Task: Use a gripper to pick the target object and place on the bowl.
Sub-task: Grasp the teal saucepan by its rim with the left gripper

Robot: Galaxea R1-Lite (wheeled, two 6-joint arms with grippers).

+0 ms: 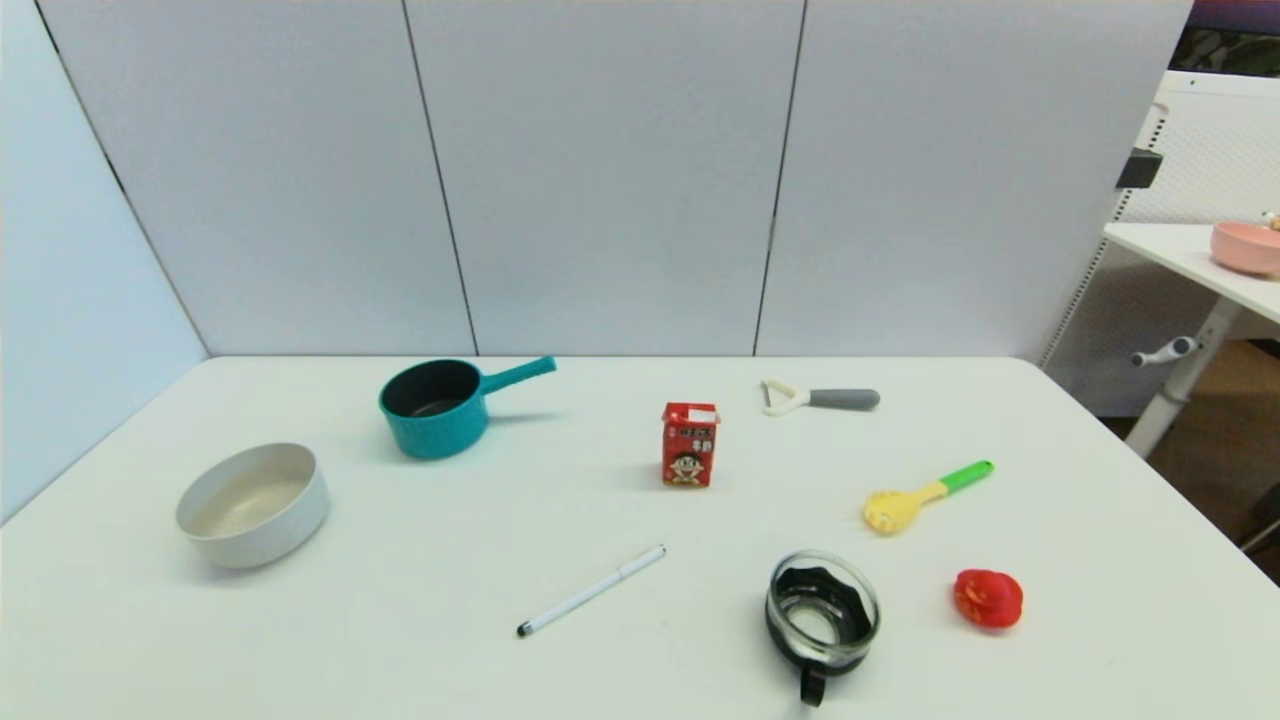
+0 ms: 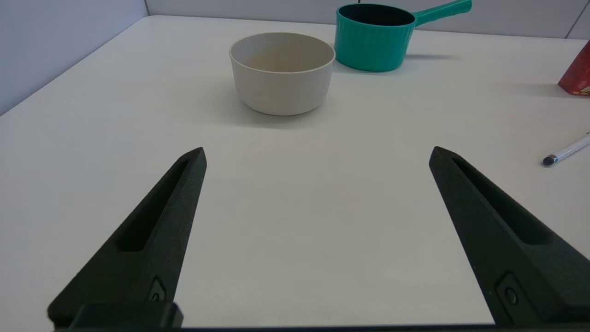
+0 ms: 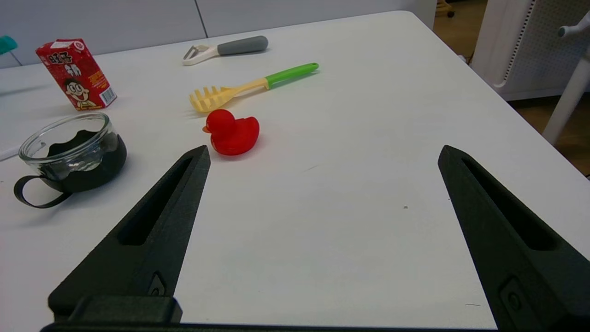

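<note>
The teal saucepan [image 1: 434, 408] with a dark inside stands upright at the back left of the table, its handle pointing right. It also shows in the left wrist view [image 2: 374, 37]. The off-white bowl [image 1: 254, 503] sits nearer and left of it, empty, and shows in the left wrist view [image 2: 282, 72]. My left gripper [image 2: 317, 154] is open and empty, low over bare table well short of the bowl. My right gripper [image 3: 323, 152] is open and empty over bare table on the right side. Neither gripper shows in the head view.
On the table: a red milk carton [image 1: 689, 444], a peeler [image 1: 820, 399], a yellow pasta spoon with green handle [image 1: 925, 497], a red toy duck [image 1: 988, 598], a glass pot with black handle [image 1: 821, 610], a white pen [image 1: 590, 591]. A pink bowl [image 1: 1246, 247] sits on a side table.
</note>
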